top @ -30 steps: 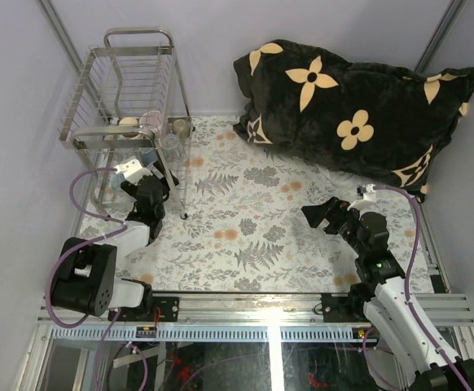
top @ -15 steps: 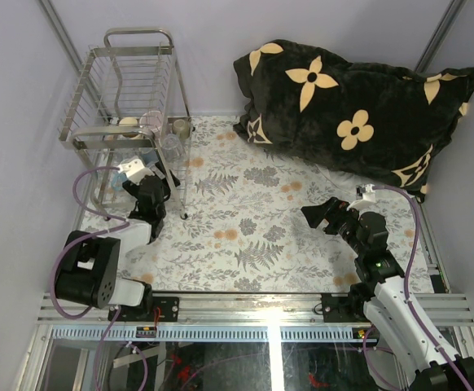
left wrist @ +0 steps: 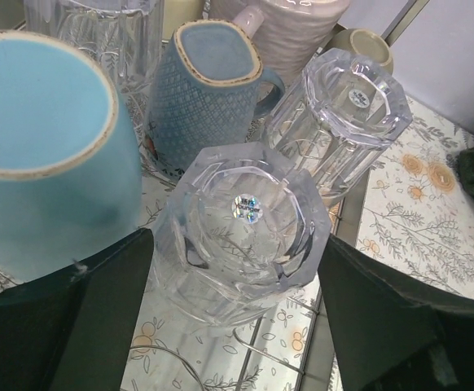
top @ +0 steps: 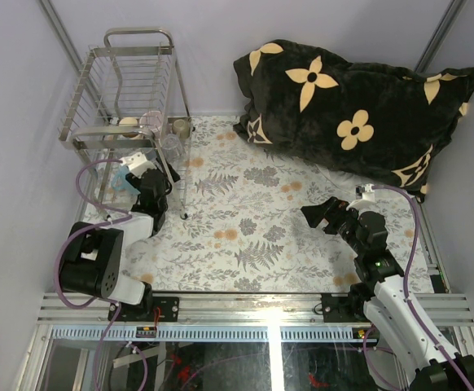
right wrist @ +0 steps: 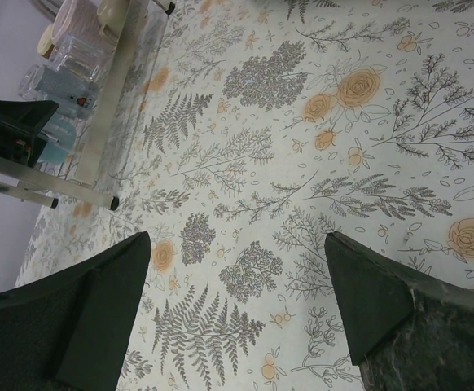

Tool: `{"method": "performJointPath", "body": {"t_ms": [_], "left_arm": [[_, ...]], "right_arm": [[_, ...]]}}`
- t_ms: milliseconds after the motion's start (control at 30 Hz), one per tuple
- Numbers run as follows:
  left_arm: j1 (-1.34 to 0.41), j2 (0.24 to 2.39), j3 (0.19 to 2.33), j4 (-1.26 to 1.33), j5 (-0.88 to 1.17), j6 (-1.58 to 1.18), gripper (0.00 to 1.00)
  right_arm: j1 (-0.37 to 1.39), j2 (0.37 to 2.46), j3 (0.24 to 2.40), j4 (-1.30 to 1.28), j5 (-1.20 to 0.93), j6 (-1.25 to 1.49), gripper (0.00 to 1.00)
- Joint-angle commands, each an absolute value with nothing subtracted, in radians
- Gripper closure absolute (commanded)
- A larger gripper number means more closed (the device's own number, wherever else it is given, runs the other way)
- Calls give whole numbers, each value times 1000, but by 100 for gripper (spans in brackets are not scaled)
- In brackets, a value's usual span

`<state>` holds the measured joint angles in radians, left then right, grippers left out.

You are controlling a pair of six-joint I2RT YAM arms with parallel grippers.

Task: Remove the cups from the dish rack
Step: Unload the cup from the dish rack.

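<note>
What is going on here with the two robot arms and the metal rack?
The left hand is open at the dish rack, its fingers on either side of a clear glass, not yet closed on it. A light blue mug, a dark blue mug and a second glass sit close beside it. The right hand hangs open and empty over the flowered table.

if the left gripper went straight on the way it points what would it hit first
Probably the upturned clear faceted glass, centred between the fingers of the open left gripper. The light blue mug sits beside one finger, though depth is unclear.
</note>
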<state>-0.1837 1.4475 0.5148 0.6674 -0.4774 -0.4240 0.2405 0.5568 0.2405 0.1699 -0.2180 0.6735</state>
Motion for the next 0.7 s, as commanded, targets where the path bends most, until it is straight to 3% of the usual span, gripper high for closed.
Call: {"method": "performJointPath", "body": {"t_ms": [0,133,400,500,667], "left_arm": [[-185,1459,550,733,-524,-384,28],[-186,1467,563,709,-523,-375,43],[-185,1438,544,701,-525,-379,56],[-187,1408,517,703,-532,-390,70],[-187,1373,484,703,-547,-400,73]], "right_arm": [[245,561,242,224,-191,666,5],[244,560,242,225,-190,665,5],[244,561,242,225,-193,668,5],[245,561,242,227,-195,670,5],[245,562,239,230,-196,672,5]]}}
